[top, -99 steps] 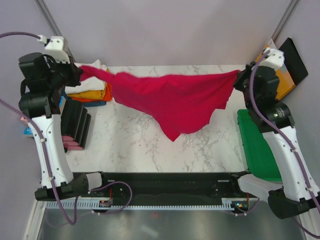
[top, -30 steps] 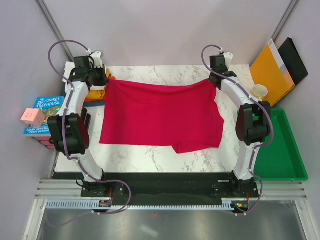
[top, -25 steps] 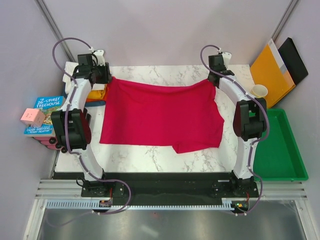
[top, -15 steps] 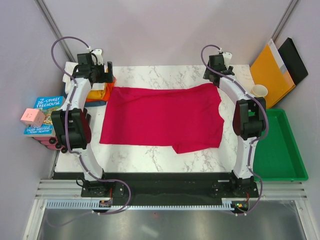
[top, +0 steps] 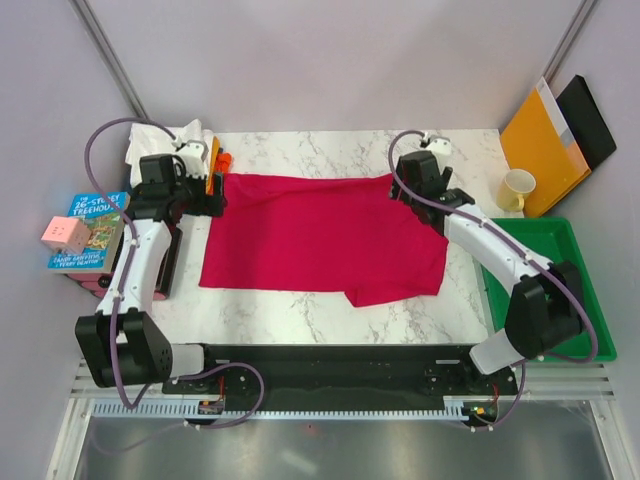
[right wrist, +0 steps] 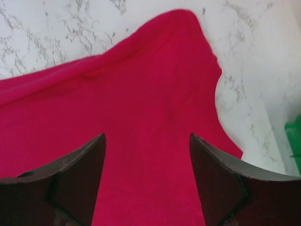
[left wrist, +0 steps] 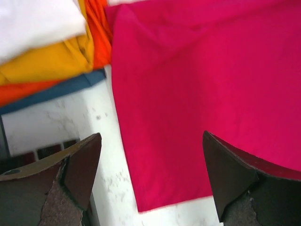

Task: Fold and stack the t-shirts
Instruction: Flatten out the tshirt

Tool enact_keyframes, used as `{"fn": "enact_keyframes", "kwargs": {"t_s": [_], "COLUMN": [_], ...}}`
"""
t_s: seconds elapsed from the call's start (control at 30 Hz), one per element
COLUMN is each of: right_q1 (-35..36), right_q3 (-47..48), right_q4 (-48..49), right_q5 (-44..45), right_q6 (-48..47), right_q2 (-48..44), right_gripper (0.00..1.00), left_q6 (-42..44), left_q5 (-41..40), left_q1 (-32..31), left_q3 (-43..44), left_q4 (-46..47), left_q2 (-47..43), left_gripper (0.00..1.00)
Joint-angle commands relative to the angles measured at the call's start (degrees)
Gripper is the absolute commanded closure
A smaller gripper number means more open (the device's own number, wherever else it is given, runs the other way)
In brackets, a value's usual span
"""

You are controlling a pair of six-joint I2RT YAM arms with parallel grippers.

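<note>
Marble tabletop (top: pixel 300 310); soft crimson t-shirt (top: pixel 320 235) lying flat; left tool (left wrist: pixel 151 141), right tool (right wrist: pixel 146 141) both spread, empty.

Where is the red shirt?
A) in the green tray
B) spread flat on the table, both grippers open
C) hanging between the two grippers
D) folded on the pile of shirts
B: the red shirt lies spread on the table, and the left gripper and right gripper stand open above it, holding nothing.
</note>
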Motion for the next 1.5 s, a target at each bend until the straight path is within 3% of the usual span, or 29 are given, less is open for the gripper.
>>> {"fn": "enact_keyframes", "kwargs": {"t_s": [0.0, 0.27, 0.43, 0.53, 0.57, 0.63, 0.67, 0.83, 1.07, 1.2, 1.47], "right_q1": [1.73, 5.95, 7.71, 8.85, 8.94, 9.12, 9.21, 9.38, 9.3, 9.3, 9.3], "right_q3": [-9.23, -19.69, -21.98, -23.3, -24.0, -24.71, -24.8, -25.5, -25.94, -26.03, -25.85], "right_q4": [-2.17, -2.96, -3.4, -3.4, -3.4, -3.32, -3.49, -3.4, -2.44, -1.91, -1.56], "right_q5": [-0.59, -0.68, 0.03, 0.29, 0.29, -0.23, -0.32, -0.32, -1.03, -1.03, -0.77], "right_q6": [6.08, 12.05, 13.91, 14.17, 14.09, 14.09, 14.0, 13.21, 11.45, 10.4, 9.43], "right_q2": [-5.97, -13.63, -16.43, -18.28, -18.81, -19.95, -20.31, -21.89, -21.8, -21.28, -21.1], "right_gripper": [0.23, 0.25, 0.25, 0.26, 0.26, 0.26, 0.26, 0.26, 0.26, 0.26, 0.26], "left_q6": [6.02, 6.55, 4.97, 4.71, 4.88, 4.79, 5.32, 5.32, 4.54, 3.3, 3.91], "left_q5": [1.67, 0.97, -2.38, -0.45, -0.27, -1.41, -1.06, -1.49, -6.59, -8.44, -8.35], "left_q1": [-0.07, -0.16, 0.02, 0.1, 0.1, 0.19, 0.28, 0.19, 2.65, 5.64, 5.9], "left_q3": [-5.38, -11.1, -12.33, -13.3, -13.04, -12.25, -11.73, -8.91, -10.58, -11.8, -12.86], "left_q4": [-6.17, -12.32, -15.49, -16.98, -17.42, -18.38, -19.09, -22.78, -19.99, -18.13, -17.6], "left_q2": [-3.4, -1.92, 2.12, 2.48, 3.0, 4.06, 4.93, 10.48, 9.87, 10.39, 16.09], "left_gripper": [0.07, 0.09, 0.17, 0.25, 0.38, 0.5, 0.51, 0.51, 0.34, 0.34, 0.36]}}
